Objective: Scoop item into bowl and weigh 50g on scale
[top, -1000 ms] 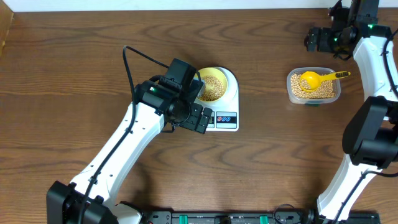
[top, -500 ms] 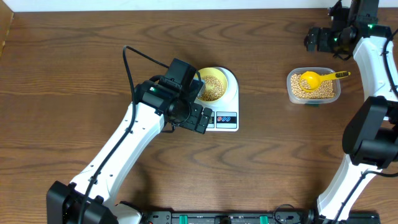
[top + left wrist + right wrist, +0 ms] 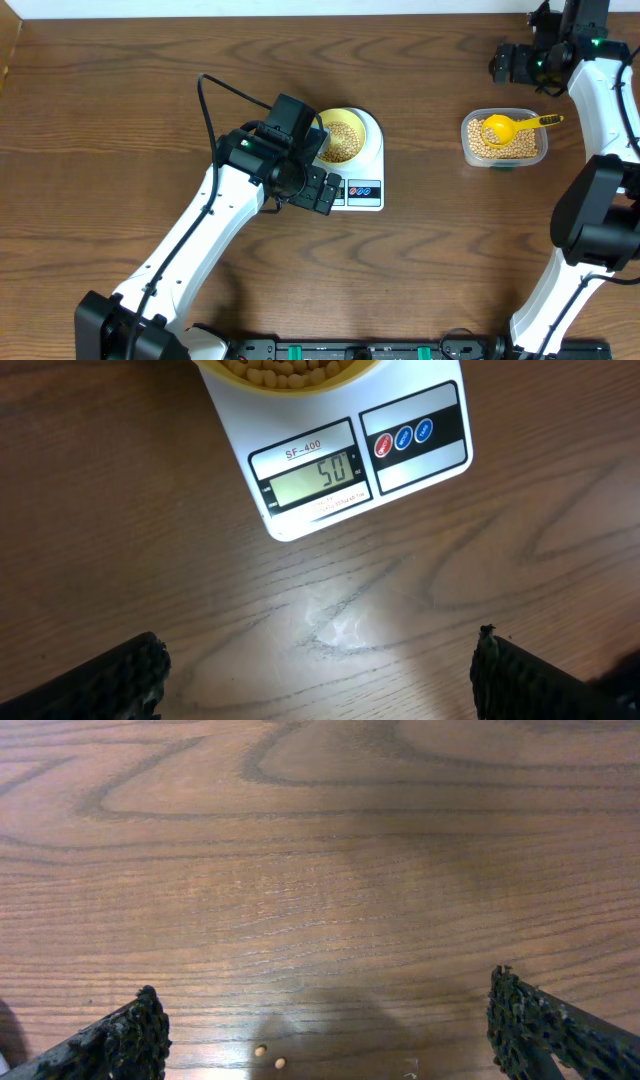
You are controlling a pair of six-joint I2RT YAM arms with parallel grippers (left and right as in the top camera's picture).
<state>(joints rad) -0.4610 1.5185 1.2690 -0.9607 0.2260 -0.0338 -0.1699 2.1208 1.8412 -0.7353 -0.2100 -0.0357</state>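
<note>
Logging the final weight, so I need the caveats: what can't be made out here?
- Overhead: the left gripper covers the display of the scale.
- Left wrist: the bowl is cut off by the top edge.
- Left wrist: the display's unit mark is too small.

Overhead: fixed high above, looking straight down on the whole desk [image 3: 120,100]. It is far enough to hold the left arm [image 3: 190,245] and right arm [image 3: 605,100], with their bases at the 6 o'clock edge.
Left wrist: close over the desk, facing down. The left claw [image 3: 318,680] shows fingertips [image 3: 125,675] at 7 and 5 o'clock. The scale [image 3: 330,470] sits at 12 o'clock, near enough to read its display.
Right wrist: close, facing down on wood grain. The right claw [image 3: 330,1040] shows fingertips [image 3: 125,1035] at 7 and 5 o'clock.
Shared, overhead and left wrist: the scale's front panel, near centre overhead.
Shared, overhead and right wrist: only desk wood toward 2 o'clock overhead; the exact patch cannot be told.
</note>
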